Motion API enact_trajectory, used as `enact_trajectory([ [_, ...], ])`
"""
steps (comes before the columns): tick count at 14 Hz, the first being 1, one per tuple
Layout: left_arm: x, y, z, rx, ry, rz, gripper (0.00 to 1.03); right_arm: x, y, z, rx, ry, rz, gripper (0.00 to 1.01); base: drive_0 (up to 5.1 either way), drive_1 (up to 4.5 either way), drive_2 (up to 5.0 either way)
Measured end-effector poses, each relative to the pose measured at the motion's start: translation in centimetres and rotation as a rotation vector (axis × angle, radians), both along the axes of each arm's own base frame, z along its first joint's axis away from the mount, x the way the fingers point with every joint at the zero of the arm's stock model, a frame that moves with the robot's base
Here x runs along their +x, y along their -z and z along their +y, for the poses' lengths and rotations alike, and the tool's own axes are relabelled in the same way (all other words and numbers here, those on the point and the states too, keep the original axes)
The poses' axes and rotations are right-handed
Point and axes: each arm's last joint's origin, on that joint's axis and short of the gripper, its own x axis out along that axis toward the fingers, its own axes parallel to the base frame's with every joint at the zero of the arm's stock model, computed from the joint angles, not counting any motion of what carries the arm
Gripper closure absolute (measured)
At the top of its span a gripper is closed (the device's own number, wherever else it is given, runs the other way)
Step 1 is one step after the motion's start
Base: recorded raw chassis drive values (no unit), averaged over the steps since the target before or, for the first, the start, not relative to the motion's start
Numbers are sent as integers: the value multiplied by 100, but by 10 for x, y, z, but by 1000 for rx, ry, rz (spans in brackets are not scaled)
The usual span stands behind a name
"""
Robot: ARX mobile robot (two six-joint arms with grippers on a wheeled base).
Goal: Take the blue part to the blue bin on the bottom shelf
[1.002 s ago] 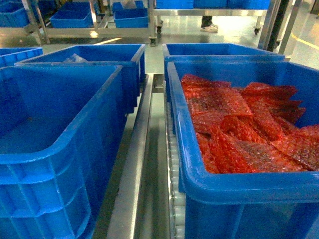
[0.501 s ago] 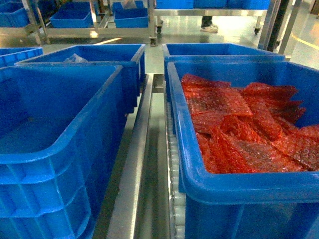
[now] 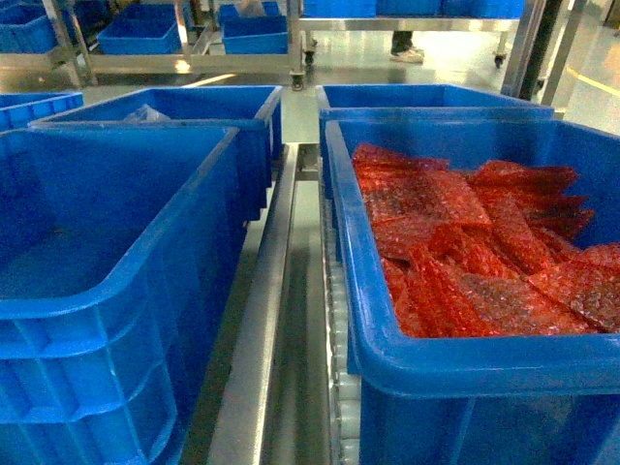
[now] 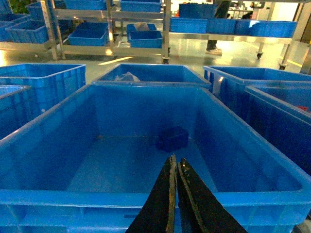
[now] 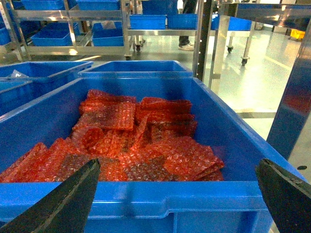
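Blue part (image 4: 172,138) unmoved in blue bin (image 4: 48,145); nothing changed.

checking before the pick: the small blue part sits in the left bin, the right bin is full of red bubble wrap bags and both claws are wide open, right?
Not quite. Only the right claw is wide open; the left wrist view shows the left claw shut, fingers together. The blue part does sit in the left bin, and the right bin holds red bubble wrap bags.

Blue bins (image 3: 116,242) fill the scene; the right bin (image 3: 465,363) holds red bubble-textured bags (image 3: 465,252). A dark blue part (image 4: 172,138) lies in the left bin. The divider rail (image 3: 262,320) is silver steel, the rollers (image 3: 341,407) white. The gripper fingers (image 5: 58,204) are black.
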Motion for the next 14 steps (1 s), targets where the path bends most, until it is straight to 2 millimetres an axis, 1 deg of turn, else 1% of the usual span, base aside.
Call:
enact_trajectory([
  [3, -3, 1, 0, 0, 0, 8, 101, 0, 0, 0, 0, 0, 0, 3, 0, 0, 0],
  [4, -11, 7, 0, 0, 2, 51, 101, 0, 0, 0, 0, 0, 1, 3, 0, 0, 0],
  [5, -13, 1, 0, 2, 2, -9, 101, 0, 0, 0, 0, 0, 0, 3, 0, 0, 0],
  [7, -13, 4, 0, 2, 0, 17, 101, 0, 0, 0, 0, 0, 0, 3, 0, 0, 0],
  [8, -13, 4, 0, 2, 0, 16, 90, 0, 0, 0, 0, 0, 0, 3, 0, 0, 0],
  [10, -13, 4, 0, 3, 0, 15, 65, 0, 0, 0, 0, 0, 0, 3, 0, 0, 0],
  [14, -13, 4, 0, 3, 0, 15, 45, 0, 0, 0, 0, 0, 0, 3, 0, 0, 0],
])
